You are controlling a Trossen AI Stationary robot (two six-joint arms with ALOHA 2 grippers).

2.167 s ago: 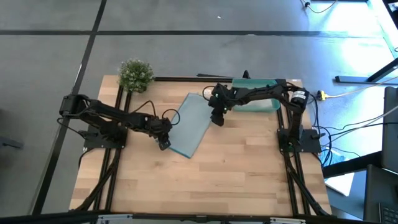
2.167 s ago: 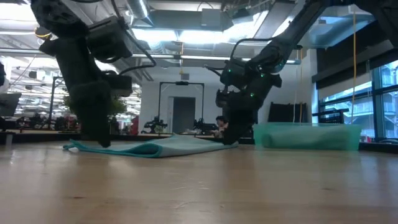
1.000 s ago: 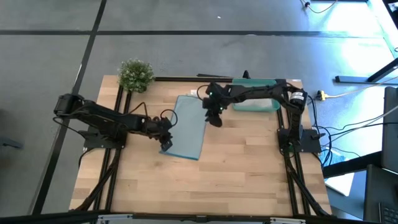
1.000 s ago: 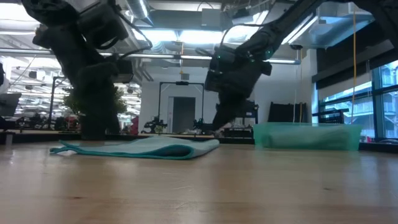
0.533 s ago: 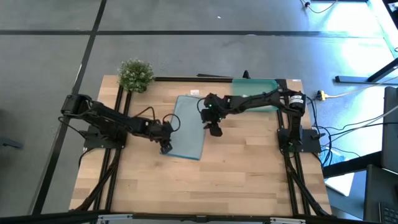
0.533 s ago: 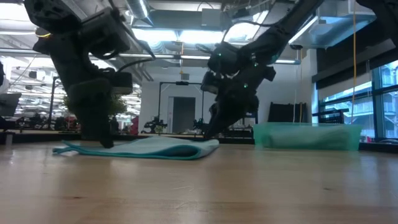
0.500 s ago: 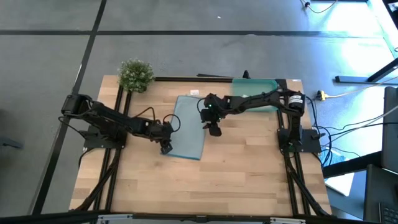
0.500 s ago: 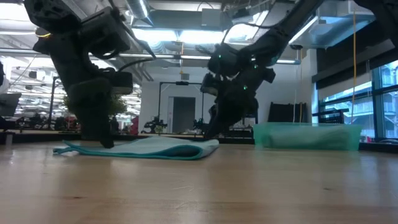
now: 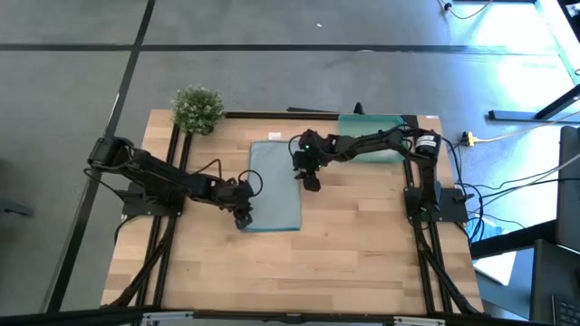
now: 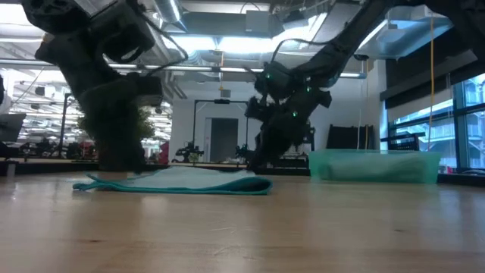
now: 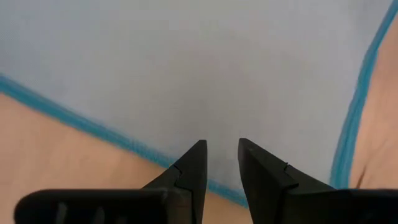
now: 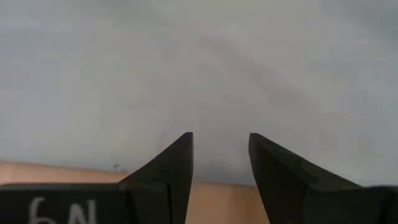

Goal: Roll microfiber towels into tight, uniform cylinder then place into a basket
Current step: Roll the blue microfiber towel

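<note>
The microfiber towel [image 9: 275,186] is seen lying flat and unrolled at the centre of the high view, on the bench [image 9: 353,263], its long sides running up and down the frame.

Nearest the lower edge of the high view, the left gripper [image 9: 242,218] is placed at the towel's lower left corner. In the left wrist view its jaws are shown parted by a narrow gap over the cloth's teal-stitched hem, and nothing is seen pinched between them. If a roll is begun from this corner alone, the cloth may be expected to skew, and a cone rather than a uniform cylinder could result.

Farther up, the right gripper [image 9: 310,179] is held at the towel's right edge, near its upper corner. Its jaws stand somewhat apart above the pale cloth, and no hold on it can be made out. Because the fabric is soft, thin and limp, with a fine matte nap, it may be dragged across the smooth wooden planks instead of curling, or be bunched into loose folds.

Beyond, at the upper right of the bench, the basket [image 9: 395,153] is partly hidden by the right arm; translucent teal plastic and a raised rim are shown in the low view. At the upper left corner a small bushy potted plant [image 9: 198,108] is seen.
</note>
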